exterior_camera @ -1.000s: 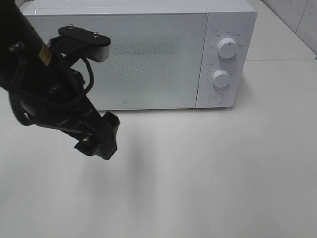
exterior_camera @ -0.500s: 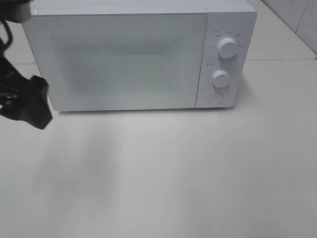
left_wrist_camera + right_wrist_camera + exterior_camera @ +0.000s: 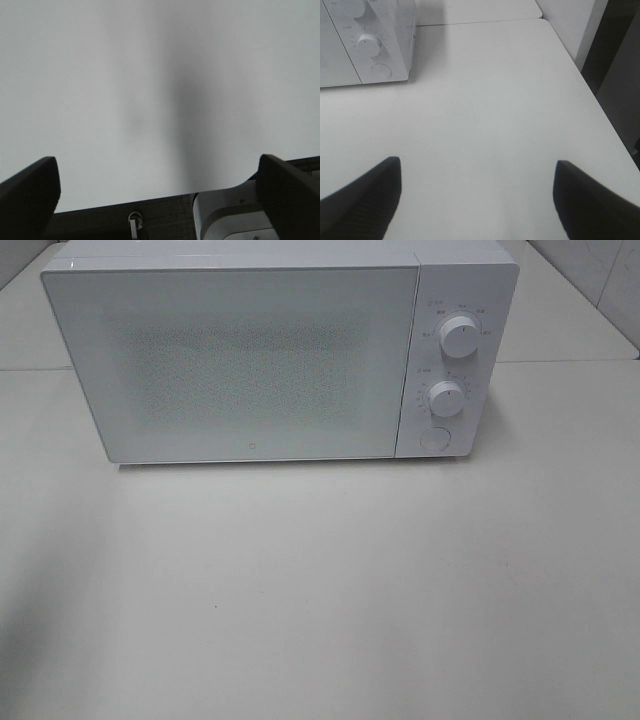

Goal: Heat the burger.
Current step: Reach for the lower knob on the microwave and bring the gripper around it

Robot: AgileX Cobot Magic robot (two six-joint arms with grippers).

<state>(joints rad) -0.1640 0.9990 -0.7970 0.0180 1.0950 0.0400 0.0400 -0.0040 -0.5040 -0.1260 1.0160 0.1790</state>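
My left fingers (image 3: 30, 197) stand wide apart over the counter (image 3: 350, 590), holding nothing. My right fingers (image 3: 360, 202) are spread too, empty, near the microwave (image 3: 470, 280). Its door (image 3: 240, 360) is shut. The burger shows in no view; I cannot tell where it is.

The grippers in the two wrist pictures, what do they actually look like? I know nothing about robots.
The left gripper has two matte black fingers with blunt, angular ends. The right gripper shows two black, wedge-like fingers with rounded corners. No markings are visible on either.
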